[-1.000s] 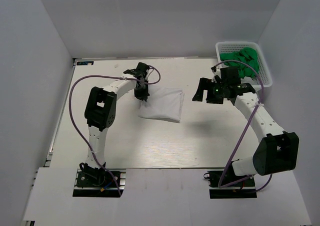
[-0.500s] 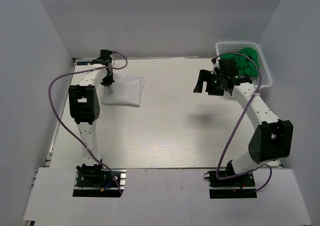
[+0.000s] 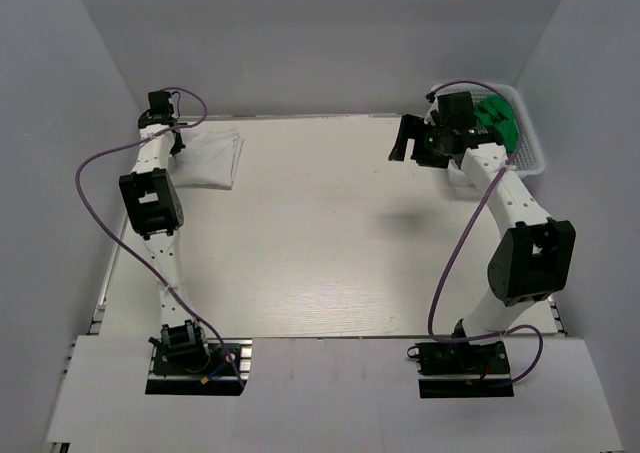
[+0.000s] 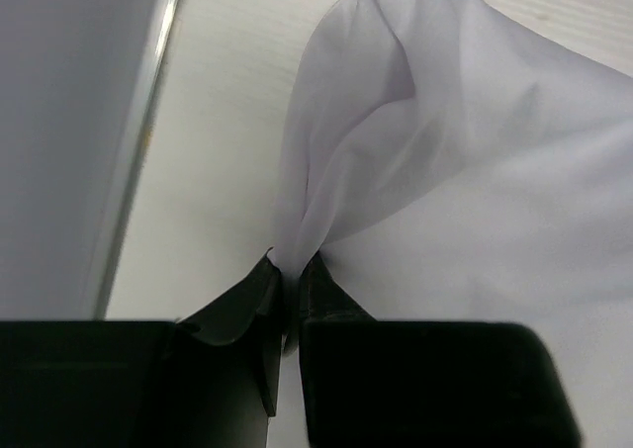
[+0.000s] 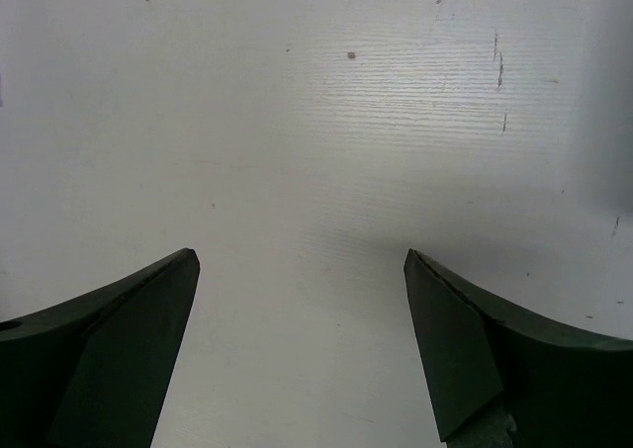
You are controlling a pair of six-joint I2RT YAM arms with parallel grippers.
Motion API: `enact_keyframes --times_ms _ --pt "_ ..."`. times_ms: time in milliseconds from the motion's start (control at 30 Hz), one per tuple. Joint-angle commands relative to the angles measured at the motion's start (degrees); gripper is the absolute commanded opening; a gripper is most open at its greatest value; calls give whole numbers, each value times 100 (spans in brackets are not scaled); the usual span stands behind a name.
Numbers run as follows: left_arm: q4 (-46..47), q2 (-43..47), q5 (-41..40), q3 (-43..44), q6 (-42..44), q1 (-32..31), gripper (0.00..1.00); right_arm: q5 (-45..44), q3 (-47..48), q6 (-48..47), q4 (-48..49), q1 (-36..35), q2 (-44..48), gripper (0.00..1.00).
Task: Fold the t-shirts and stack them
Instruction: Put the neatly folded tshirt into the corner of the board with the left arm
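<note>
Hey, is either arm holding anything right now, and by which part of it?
The left jaws are shut on the white shirt, pinching a bunched fold at its edge. The right jaws stand open and hold nothing.

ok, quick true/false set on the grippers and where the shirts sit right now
1. The left gripper is shut on an edge of the white t-shirt. True.
2. The right gripper grips a green shirt. False: its jaws stand wide apart with nothing between them, over bare table.
3. The white t-shirt lies folded at the far-left corner of the table. True.
4. The green clothing is spread out mid-table. False: it sits bunched in the white basket at the far right.
</note>
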State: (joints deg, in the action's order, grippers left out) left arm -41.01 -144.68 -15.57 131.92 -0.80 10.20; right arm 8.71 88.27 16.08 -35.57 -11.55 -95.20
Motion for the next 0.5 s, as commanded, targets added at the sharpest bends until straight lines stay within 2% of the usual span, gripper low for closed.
enact_keyframes --times_ms 0,167,233,300,367,467 --pt "568 125 203 202 159 245 0 -45 436 80 6 74 -130 90" --pt "1042 -103 388 448 212 448 3 69 673 212 -107 153 -376 90" --pt "1095 -227 388 580 273 448 7 104 735 247 -125 179 -446 90" --pt "1148 -227 441 581 273 448 14 166 797 291 -125 188 -508 90" --pt "1227 -227 389 336 273 448 17 184 823 370 -125 197 -596 90" --pt "1315 -113 64 282 168 448 31 324 858 440 -73 232 -623 90"
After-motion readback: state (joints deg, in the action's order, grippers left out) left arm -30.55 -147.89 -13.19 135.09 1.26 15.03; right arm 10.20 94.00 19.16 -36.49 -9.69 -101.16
